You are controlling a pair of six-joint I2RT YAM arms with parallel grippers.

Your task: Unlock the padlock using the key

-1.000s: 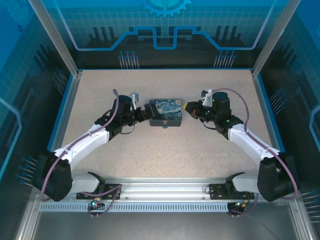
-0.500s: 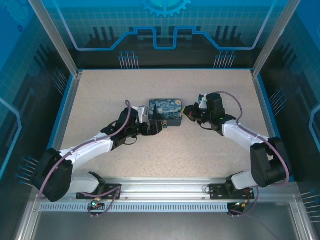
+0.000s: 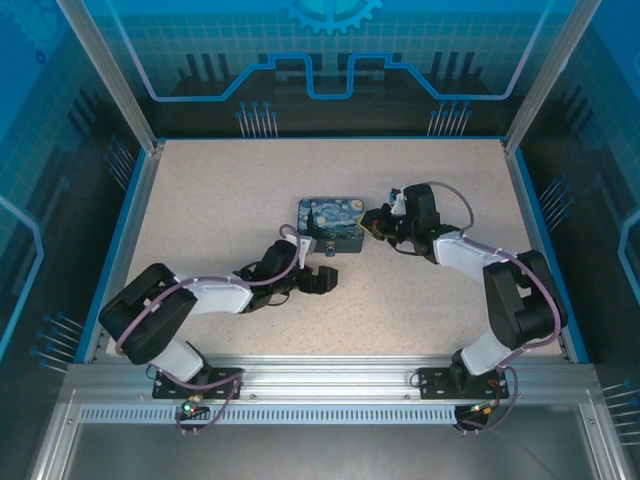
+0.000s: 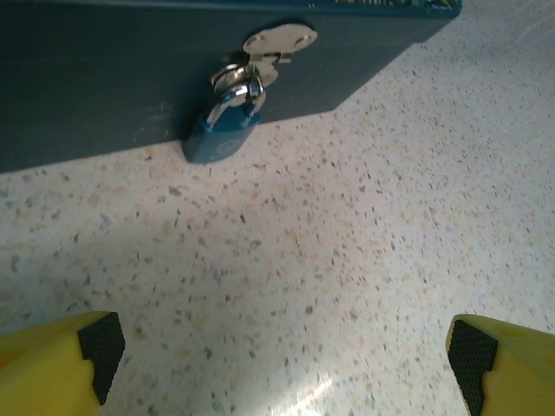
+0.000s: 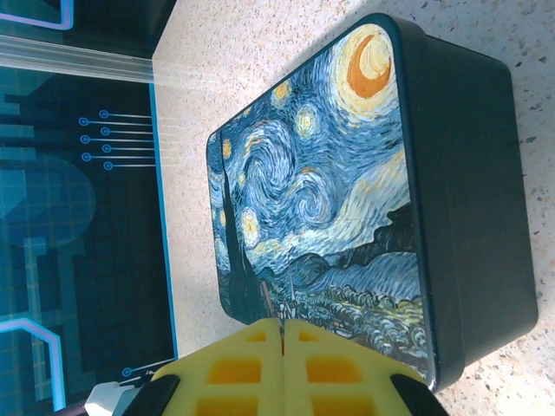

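Note:
A small blue padlock (image 4: 221, 139) hangs by its metal shackle from the hasp (image 4: 279, 42) on the front wall of the swirl-painted tin (image 5: 321, 191); from above the padlock (image 3: 328, 249) is a speck at the tin's (image 3: 330, 222) near side. My left gripper (image 4: 282, 368) is open and low over the table, a short way in front of the padlock, with nothing between its yellow fingers (image 4: 52, 368). My right gripper (image 5: 282, 334) is shut on nothing at the tin's right end; in the top view it (image 3: 374, 222) sits beside the lid. The key is out of view.
The speckled tabletop (image 3: 220, 190) is bounded by blue walls and metal posts. The left arm (image 3: 200, 295) lies low across the near left of the table. The right arm (image 3: 480, 265) bends in from the right.
The left arm swung from the tin's left end round to its front and dropped low, gripper still open. The right gripper shifted slightly closer to the tin's right end.

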